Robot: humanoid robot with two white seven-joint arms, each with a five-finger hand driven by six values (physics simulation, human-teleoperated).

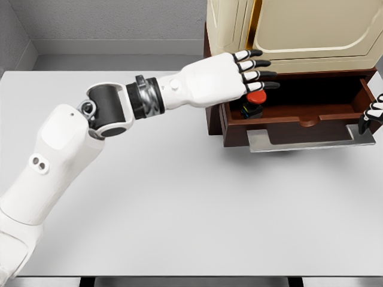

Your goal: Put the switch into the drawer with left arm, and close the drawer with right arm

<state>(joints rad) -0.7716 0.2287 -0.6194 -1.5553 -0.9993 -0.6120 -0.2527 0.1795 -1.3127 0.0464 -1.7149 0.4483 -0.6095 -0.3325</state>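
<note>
We see the left hand (224, 78) reaching from the lower left across the white table (179, 197) to the open drawer (299, 116) of a dark wooden cabinet (212, 113) that carries a cream upper part (299, 27). Its fingers (257, 63) are stretched out straight, slightly spread and pointing right over the drawer's left end; they hold nothing. The switch (254, 101), a small dark body with a red cap, lies inside the drawer at its left end, just below the lowest fingertip. From this view we cannot tell whether that fingertip touches the red cap or stands a little apart from it; the palm hides the switch's left side. The drawer is pulled out toward us, its dark interior showing, and a grey plate (299, 139) lies along its front edge. At the picture's right edge the right hand (374, 113) shows only in part, beside the drawer's right corner; its black-tipped fingers (364, 124) hang downward there, but too little is visible for us to tell whether they are spread or curled.
</note>
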